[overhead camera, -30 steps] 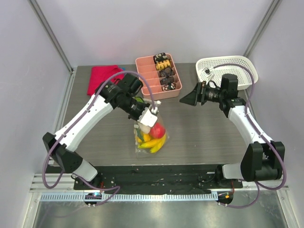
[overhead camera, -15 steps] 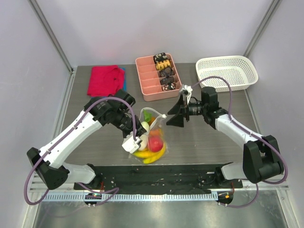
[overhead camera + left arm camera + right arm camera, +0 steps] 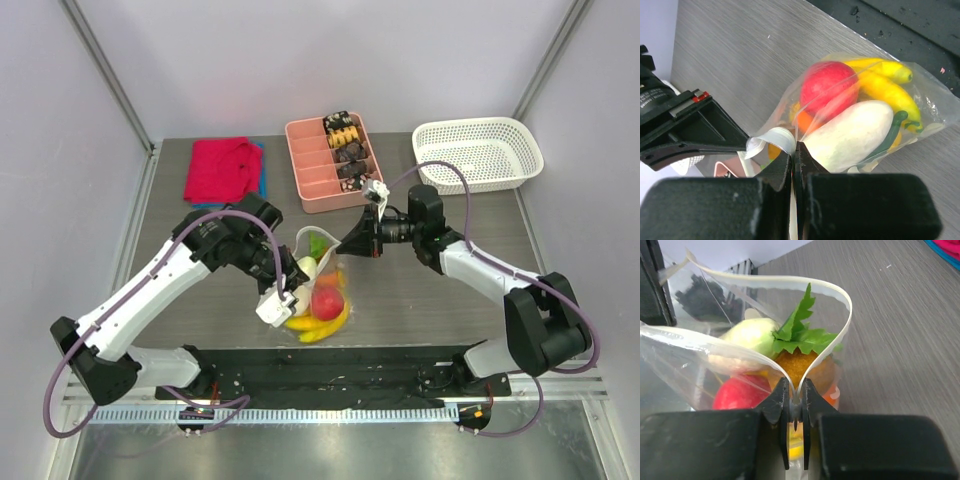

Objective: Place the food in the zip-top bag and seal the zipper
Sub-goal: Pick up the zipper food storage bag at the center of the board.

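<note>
The bag [image 3: 318, 288], food [image 3: 829, 89] inside, lies on the table [image 3: 430, 290] just nearer than the pink tray [image 3: 310, 172]. The left pincer [image 3: 795, 152] and right pincer [image 3: 796, 400] are clamped on seemingly opposite ends of its gaping zipper [image 3: 840, 295].

Glossy clear plastic zip-top bag [image 3: 934, 107]

Left gripper [image 3: 298, 283] and right gripper [image 3: 344, 249] seemingly pinch the zip-top bag [image 3: 326, 300].
</note>
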`<action>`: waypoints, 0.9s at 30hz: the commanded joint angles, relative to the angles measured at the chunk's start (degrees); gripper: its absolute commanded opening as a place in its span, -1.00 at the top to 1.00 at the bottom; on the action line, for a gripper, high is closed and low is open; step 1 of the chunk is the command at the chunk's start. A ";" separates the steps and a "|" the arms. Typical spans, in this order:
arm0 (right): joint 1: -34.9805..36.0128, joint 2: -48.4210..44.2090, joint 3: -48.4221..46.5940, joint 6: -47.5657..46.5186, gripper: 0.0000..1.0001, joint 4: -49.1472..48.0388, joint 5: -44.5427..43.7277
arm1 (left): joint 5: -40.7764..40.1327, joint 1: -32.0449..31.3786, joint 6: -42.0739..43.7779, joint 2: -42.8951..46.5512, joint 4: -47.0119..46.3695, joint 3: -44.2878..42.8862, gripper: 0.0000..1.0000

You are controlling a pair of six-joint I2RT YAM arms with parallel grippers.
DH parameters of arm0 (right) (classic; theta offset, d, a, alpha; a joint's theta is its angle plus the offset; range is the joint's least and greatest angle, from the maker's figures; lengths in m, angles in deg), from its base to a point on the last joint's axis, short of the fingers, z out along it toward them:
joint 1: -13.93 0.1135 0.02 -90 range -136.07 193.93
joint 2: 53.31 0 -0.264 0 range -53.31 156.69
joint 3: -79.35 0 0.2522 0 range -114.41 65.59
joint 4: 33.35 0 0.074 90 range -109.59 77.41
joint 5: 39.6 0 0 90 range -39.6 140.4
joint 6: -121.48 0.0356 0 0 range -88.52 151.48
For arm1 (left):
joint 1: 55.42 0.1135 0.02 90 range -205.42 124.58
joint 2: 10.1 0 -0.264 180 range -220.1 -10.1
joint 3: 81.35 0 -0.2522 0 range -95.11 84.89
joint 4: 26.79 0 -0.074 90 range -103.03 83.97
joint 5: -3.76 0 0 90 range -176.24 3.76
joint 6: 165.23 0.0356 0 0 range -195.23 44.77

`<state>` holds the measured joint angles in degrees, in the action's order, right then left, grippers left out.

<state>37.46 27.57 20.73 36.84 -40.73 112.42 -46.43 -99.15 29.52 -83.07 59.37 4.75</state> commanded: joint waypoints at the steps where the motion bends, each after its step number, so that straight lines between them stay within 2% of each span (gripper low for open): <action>1: -0.06 -2.83 -4.62 -5.01 0.97 3.29 0.29 | 1.24 -0.22 -8.74 4.14 -4.89 2.08 1.00; 2: -0.32 -3.27 -5.58 -6.84 0.97 4.70 1.25 | 0.10 -0.22 -13.12 5.11 -10.03 2.87 0.96; 3: -0.50 -4.32 -6.02 -7.38 0.97 5.06 1.70 | -1.13 -0.22 -19.26 6.07 -13.04 5.14 0.81; 4: -0.59 -4.94 -6.46 -9.91 0.97 7.15 2.57 | -2.79 -0.13 -29.41 6.95 -16.64 6.39 0.64; 6: -0.50 -6.17 -8.30 -13.35 0.98 10.94 2.93 | -8.05 0.48 -37.83 9.59 -22.99 9.19 0.28; 7: -0.59 -6.78 -8.75 -14.06 0.97 11.73 3.19 | -8.61 2.40 -43.69 10.47 -23.88 9.65 -0.18; 8: -0.50 -7.14 -8.93 -14.15 0.97 12.00 3.63 | -8.61 3.81 -46.89 11.87 -24.67 10.17 -0.39; 9: -0.59 -7.40 -9.45 -14.85 0.97 12.96 3.81 | -8.70 5.13 -50.05 12.76 -26.85 10.53 -0.47; 10: -0.50 -8.19 -9.72 -15.90 0.97 15.50 3.99 | -8.87 7.49 -53.47 13.46 -27.74 10.62 -0.65; 11: -0.59 -8.63 -9.89 -19.74 0.98 17.17 4.25 | -8.79 8.47 -58.56 14.08 -28.71 10.62 -0.71; 16: -0.15 -10.39 -9.81 -32.33 0.97 28.32 3.64 | -9.05 9.71 -72.82 12.69 -35.47 7.29 -0.63; 18: 0.29 -10.92 -10.25 -38.72 0.98 31.33 3.20 | -8.53 9.71 -76.70 7.53 -35.23 3.34 -0.57; 21: 0.55 -12.58 -9.72 -43.14 0.97 33.10 2.49 | -10.54 9.71 -80.66 1.19 -34.88 -2.03 -0.43; 23: 0.64 -13.29 -9.63 -44.21 0.97 33.19 2.23 | -7.76 9.71 -78.92 -3.31 -33.03 -4.40 -0.39; 27: 0.73 -14.61 -9.72 -45.71 0.98 33.80 2.75 | -6.41 7.00 -70.57 -5.86 -34.60 -2.84 -0.43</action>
<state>37.72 15.86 12.77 -3.00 -7.40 114.12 -55.07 -89.77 -44.38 -87.72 26.23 1.56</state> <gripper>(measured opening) 0.127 0.703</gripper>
